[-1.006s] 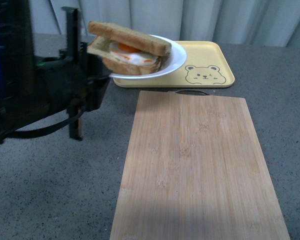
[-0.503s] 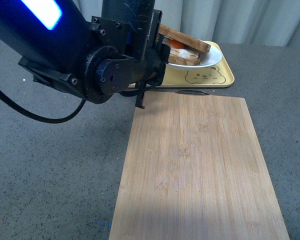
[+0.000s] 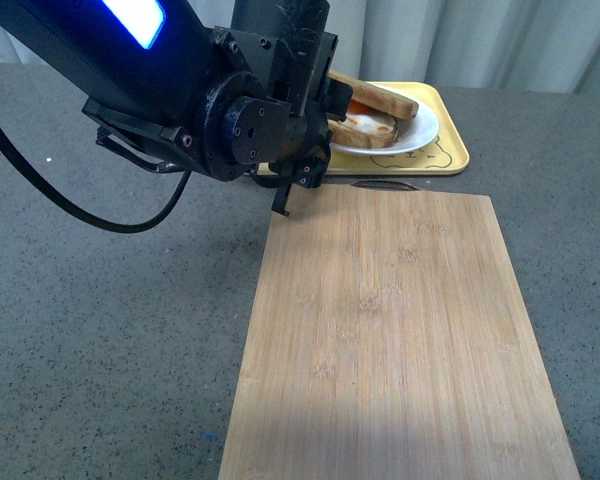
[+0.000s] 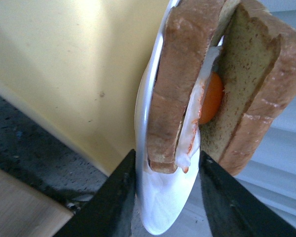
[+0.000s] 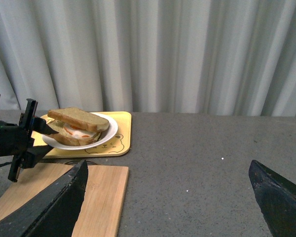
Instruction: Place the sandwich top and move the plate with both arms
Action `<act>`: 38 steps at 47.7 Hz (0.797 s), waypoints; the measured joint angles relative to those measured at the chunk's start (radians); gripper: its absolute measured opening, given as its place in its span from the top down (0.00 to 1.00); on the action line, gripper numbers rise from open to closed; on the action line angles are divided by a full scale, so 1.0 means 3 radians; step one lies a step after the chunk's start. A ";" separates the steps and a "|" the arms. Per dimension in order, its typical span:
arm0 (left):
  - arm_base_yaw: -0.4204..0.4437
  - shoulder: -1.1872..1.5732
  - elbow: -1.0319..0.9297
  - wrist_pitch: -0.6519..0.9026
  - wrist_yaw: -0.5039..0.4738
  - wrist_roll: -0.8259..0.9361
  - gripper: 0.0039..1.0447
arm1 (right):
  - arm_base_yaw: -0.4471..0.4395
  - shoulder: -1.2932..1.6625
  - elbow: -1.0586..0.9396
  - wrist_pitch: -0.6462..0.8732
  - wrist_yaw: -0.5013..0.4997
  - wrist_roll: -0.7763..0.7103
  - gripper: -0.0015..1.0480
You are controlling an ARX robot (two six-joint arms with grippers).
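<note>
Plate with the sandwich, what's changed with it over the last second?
The left gripper, clamped on the plate rim until its fingers opened, carried the plate and the sandwich rightward, farther over the tray, as its arm swung into the front view. The tray and the cutting board stayed put.

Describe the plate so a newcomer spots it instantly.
Past the far end of the long wooden cutting board sits a yellow tray. Over it is the plate: plain white, carrying an egg sandwich, its rim between the left end effector's opened fingers. It is the only round, white dish there.
</note>
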 joint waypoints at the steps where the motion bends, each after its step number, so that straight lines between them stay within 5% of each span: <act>1: 0.0001 -0.0009 -0.0010 -0.0010 -0.0001 0.0003 0.61 | 0.0001 0.0000 0.0000 0.0000 0.0000 0.0000 0.09; 16: 0.0031 -0.0490 -0.0486 -0.0117 -0.0186 0.0594 0.22 | 0.0000 0.0000 0.0000 0.0000 0.0000 0.0000 0.09; 20: 0.0053 -0.0655 -0.0994 0.1013 -0.0858 0.1759 0.34 | 0.0000 0.0000 0.0000 0.0000 -0.0001 -0.0001 0.09; 25: 0.0251 -0.1105 -0.1935 0.2290 -0.0950 0.3498 0.55 | 0.0001 0.0000 0.0000 0.0000 0.0001 0.0000 0.09; 35: 0.0637 -0.2015 -0.3221 0.2747 -0.0628 0.4704 0.97 | 0.0000 0.0000 0.0000 0.0000 0.0000 -0.0001 0.09; 38: 0.0713 -0.2219 -0.3474 0.2748 -0.0542 0.4767 0.97 | 0.0000 0.0000 0.0000 0.0000 0.0001 -0.0001 0.09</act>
